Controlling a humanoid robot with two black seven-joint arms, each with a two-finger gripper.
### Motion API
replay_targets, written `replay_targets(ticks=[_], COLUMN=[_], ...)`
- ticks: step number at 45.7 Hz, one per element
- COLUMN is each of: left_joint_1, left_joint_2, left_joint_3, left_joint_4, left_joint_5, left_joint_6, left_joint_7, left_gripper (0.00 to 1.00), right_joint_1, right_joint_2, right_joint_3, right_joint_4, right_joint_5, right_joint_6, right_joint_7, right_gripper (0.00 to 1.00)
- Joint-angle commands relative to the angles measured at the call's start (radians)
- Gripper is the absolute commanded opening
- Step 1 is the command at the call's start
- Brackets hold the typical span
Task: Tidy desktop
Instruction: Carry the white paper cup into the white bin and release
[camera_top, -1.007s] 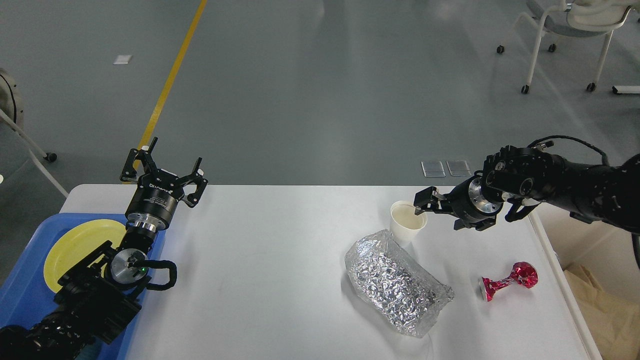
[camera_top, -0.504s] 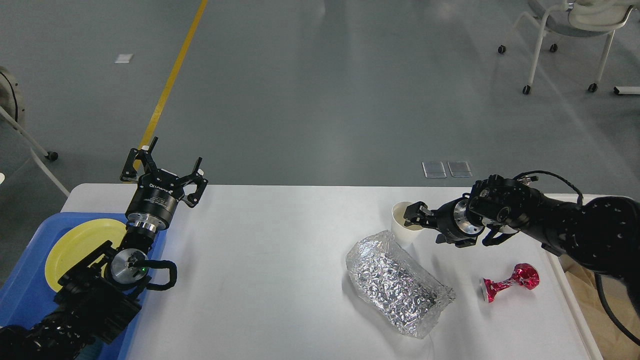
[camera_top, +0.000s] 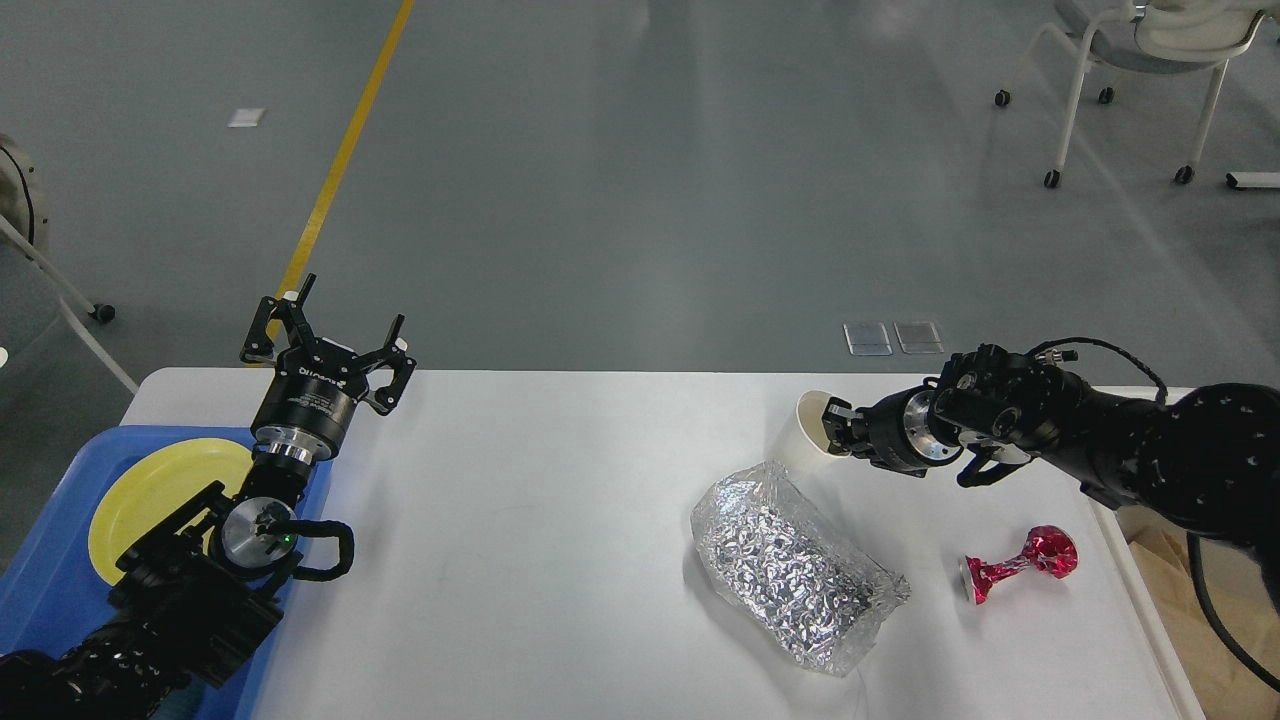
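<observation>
1. The desktop (camera_top: 560, 560) is lying wide, white and smooth with rounded corners, filling the lower half of the head view; most of its middle is showing bare.
2. At its left edge a blue tray (camera_top: 40, 590) is holding a yellow plate (camera_top: 150, 490), and the left arm is crossing over both.
3. The left gripper (camera_top: 330, 335) is hovering above the desktop's far left corner with its jaws spread wide, grasping nothing.
4. Right of centre a crumpled silver foil bag (camera_top: 790, 565) is lying on the surface.
5. Just behind it a white paper cup (camera_top: 808, 440) is tilting, its mouth turned right.
6. The right gripper (camera_top: 833, 430) is reaching into that mouth, clamping the cup's rim.
7. A red foil wrapper (camera_top: 1020, 565) is lying near the right edge, apart from the bag.
</observation>
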Motion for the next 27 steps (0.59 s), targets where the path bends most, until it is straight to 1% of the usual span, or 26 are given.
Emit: replay_targets(ticks=[1,5,10,13,17,23,27], left_joint_1=[0.0,0.0,0.0,0.0,0.0,0.0,0.0], left_joint_2=[0.0,0.0,0.0,0.0,0.0,0.0,0.0], left_joint_3=[0.0,0.0,0.0,0.0,0.0,0.0,0.0], left_joint_4=[0.0,0.0,0.0,0.0,0.0,0.0,0.0], left_joint_5=[0.0,0.0,0.0,0.0,0.0,0.0,0.0], left_joint_6=[0.0,0.0,0.0,0.0,0.0,0.0,0.0], left_joint_7=[0.0,0.0,0.0,0.0,0.0,0.0,0.0], left_gripper=[0.97,0.97,0.97,0.97,0.97,0.97,0.97], right_joint_1=[0.029,0.084,0.236,0.378,0.613,0.947,1.124], right_joint_2=[-0.014,-0.04,-0.129,-0.186,-0.23,-0.241,-0.241], right_joint_3=[-0.003,-0.017,-0.032,-0.07,-0.15,-0.247,-0.276], right_joint_4=[0.041,0.1,0.254,0.367,0.533,0.793,0.962], right_joint_5=[-0.001,-0.004,-0.017,-0.021,-0.027,-0.028,-0.028], right_joint_6=[0.008,0.015,0.044,0.096,0.165,0.212,0.229], right_joint_7=[0.0,0.0,0.0,0.0,-0.003,-0.031,-0.034], right_gripper=[0.0,0.0,0.0,0.0,0.0,0.0,0.0])
